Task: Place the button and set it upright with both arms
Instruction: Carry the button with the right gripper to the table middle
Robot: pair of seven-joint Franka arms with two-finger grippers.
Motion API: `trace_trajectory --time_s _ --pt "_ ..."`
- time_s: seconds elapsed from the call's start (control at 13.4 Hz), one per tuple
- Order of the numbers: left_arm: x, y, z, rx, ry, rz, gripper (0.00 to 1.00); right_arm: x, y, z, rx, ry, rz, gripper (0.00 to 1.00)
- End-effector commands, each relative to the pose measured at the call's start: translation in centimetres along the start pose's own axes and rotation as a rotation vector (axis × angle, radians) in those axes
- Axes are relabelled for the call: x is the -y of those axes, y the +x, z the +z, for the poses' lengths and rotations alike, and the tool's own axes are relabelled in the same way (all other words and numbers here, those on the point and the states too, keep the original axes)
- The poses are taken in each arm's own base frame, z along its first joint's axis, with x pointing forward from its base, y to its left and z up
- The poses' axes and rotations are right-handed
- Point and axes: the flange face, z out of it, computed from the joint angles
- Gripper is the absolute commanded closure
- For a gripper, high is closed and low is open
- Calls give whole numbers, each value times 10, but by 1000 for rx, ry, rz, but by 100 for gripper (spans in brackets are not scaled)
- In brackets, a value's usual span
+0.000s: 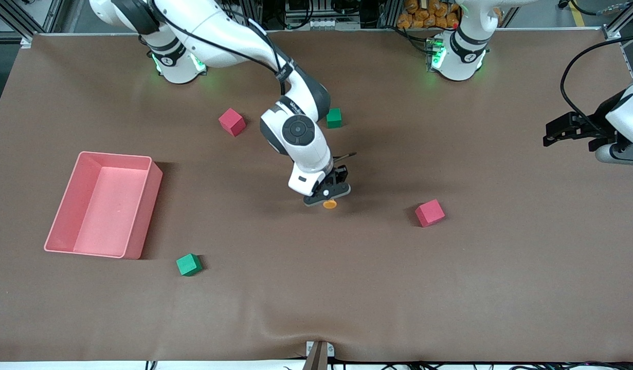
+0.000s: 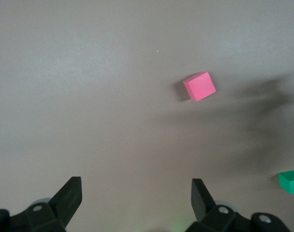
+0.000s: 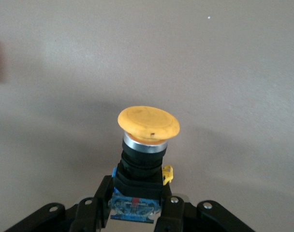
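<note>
Button (image 1: 329,204) position was the finding that mattered: it sat clamped in the right claw (image 1: 327,197), low over the middle of the table (image 1: 347,288), with only its orange cap showing in the front view just under the claw at about 6 o'clock from the wrist.

I checked the right wrist view and found the fingers (image 3: 101,200) closed on the black body, at its base end. The button's long axis ran crosswise to the claw's pointing direction, body at the fingers and cap (image 3: 148,124) leading. From that view I judged the axis to lie closer to level than to upright above the table, though I could not settle the exact tilt.

I found the left claw (image 1: 553,134) wide open and holding nothing, waiting out over the left arm's end of the table, at roughly 3 o'clock from the button and well apart from it. Its wrist view showed only bare table, a red cube (image 2: 199,86) and a green cube (image 2: 290,181) beyond the spread fingers (image 2: 69,195).

My judgement: the right arm was plainly the nearer one and had sole charge of the button. The coming move turned on bringing that axis to vertical, cap uppermost. The red cube (image 1: 429,213) stood near at 4 o'clock, clear of the button.
</note>
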Motion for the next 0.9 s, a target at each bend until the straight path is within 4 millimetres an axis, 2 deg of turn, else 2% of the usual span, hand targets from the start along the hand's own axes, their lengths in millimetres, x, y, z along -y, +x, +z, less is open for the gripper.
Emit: trace_trajectory --time_s 0.0,0.07,0.3,0.82 --pt "1 2 0 9 -21 21 0 32 0 17 -13 17 40 83" --pt "1 1 1 10 -23 20 0 42 -2 25 -13 19 49 83" --pt "-1 5 7 19 -41 22 0 45 -9 43 2 10 45 83" --pt "-8 6 16 38 -73 29 0 67 -21 75 -12 20 48 81"
